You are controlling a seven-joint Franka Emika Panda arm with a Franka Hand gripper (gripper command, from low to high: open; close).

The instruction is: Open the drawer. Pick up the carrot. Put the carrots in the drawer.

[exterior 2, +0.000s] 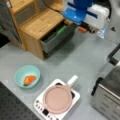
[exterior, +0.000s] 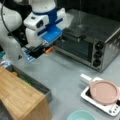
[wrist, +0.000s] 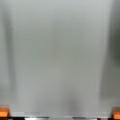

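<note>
1. Currently the drawer [exterior 2: 58, 37] stands pulled out of the wooden cabinet [exterior 2: 40, 23]; in both front views its grey walls project past the bamboo top.
2. Inside the drawer [exterior: 32, 83], a green vegetable [exterior 2: 60, 30] lies near the far end; a small yellow item [exterior: 15, 73] is partly visible beside the wall in a front view.
3. The carrot [exterior 2: 29, 79] lies in a light blue bowl [exterior 2: 27, 75] on the grey table [exterior 2: 82, 57], well apart from the drawer, toward a front view's bottom left.
4. The gripper [exterior: 47, 50] hangs above the table between the drawer and the toaster oven [exterior: 92, 42], clear of both.
5. The orange fingertips [wrist: 3, 111] appear at the two bottom corners of the wrist view, spread wide apart, with bare table between them. The hand holds nothing.
6. In a front view the gripper [exterior 2: 85, 29] sits just past the drawer's far end, near the top edge.
7. A pink pan [exterior 2: 58, 98] with a white handle rests on a white cooker [exterior 2: 40, 106], near the bowl [exterior: 81, 115].
8. The toaster oven [exterior 2: 107, 95] occupies a front view's bottom right.
</note>
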